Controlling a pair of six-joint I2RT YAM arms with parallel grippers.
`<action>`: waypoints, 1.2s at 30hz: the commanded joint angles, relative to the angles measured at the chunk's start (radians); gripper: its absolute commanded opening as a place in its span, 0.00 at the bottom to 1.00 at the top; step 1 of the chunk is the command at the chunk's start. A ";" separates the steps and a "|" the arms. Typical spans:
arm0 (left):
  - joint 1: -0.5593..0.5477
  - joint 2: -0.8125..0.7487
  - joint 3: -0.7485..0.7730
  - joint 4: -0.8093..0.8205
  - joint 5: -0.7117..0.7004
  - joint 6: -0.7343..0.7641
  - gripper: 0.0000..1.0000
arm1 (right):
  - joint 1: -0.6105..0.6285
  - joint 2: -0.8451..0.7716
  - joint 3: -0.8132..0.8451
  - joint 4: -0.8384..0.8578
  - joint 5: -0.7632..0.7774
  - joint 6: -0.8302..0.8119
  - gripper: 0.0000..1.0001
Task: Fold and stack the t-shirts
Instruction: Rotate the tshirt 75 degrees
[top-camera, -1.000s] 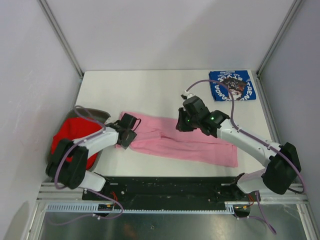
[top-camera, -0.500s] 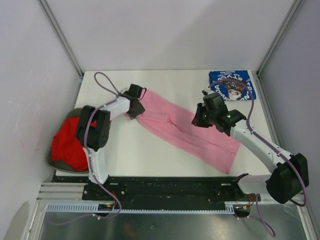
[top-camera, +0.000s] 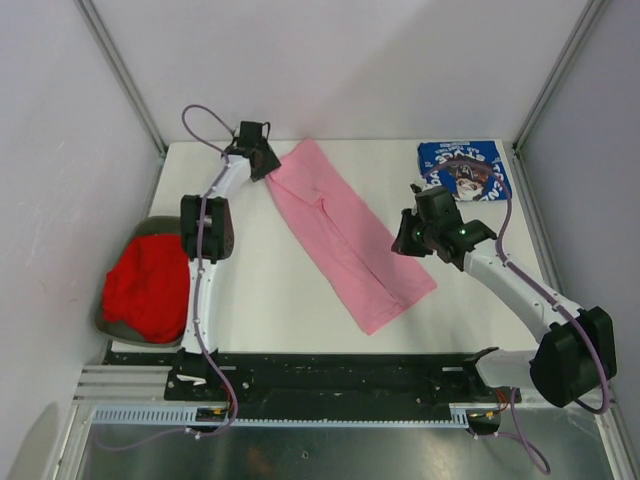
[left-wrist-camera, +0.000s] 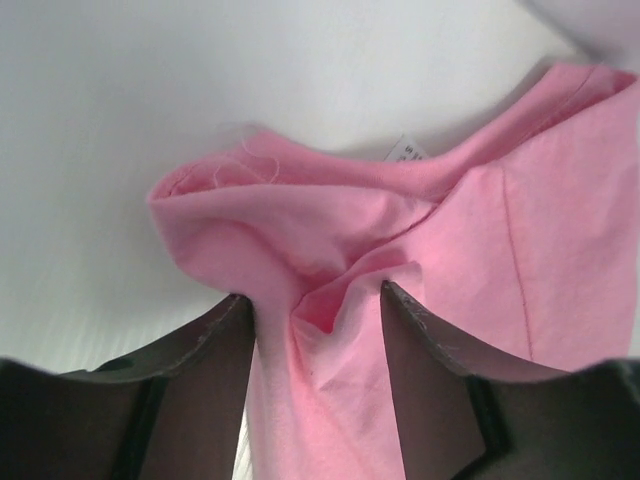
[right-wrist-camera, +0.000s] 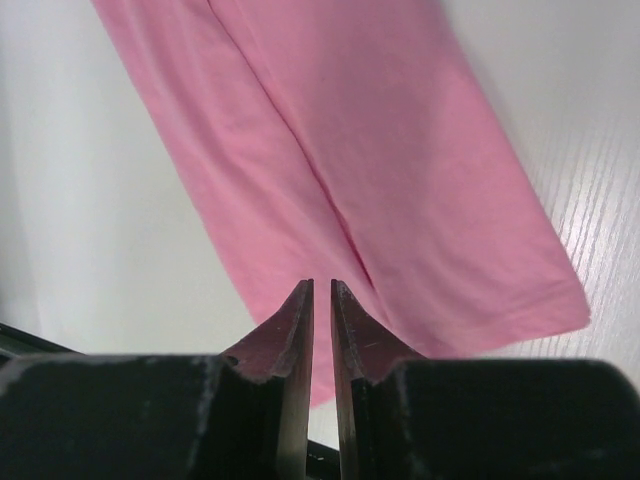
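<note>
Pink shirt (top-camera: 345, 235) is a long folded strip lying across the table (top-camera: 250, 270) from 11 to 5 o'clock. It looks light and floppy, so it'll probably bunch wherever it's pinched. Left gripper (left-wrist-camera: 315, 300) is opening around a wad at the 11 o'clock end. Right gripper (right-wrist-camera: 322, 290) hovers pinched together and empty at its 3 o'clock edge. I'd grab corners, not mid-cloth.

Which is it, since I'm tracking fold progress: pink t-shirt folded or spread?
The pink t-shirt: folded lengthwise, a long narrow strip, one end bunched at the left gripper.
</note>
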 joint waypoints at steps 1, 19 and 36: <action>0.006 0.097 0.214 -0.014 0.037 0.057 0.60 | -0.005 -0.017 -0.028 -0.008 -0.004 -0.036 0.17; 0.026 -0.423 -0.310 0.001 -0.036 0.040 0.74 | -0.044 -0.086 -0.204 0.001 0.061 0.003 0.21; -0.642 -1.017 -1.309 0.124 -0.162 -0.540 0.53 | -0.290 -0.056 -0.342 0.116 0.049 0.047 0.33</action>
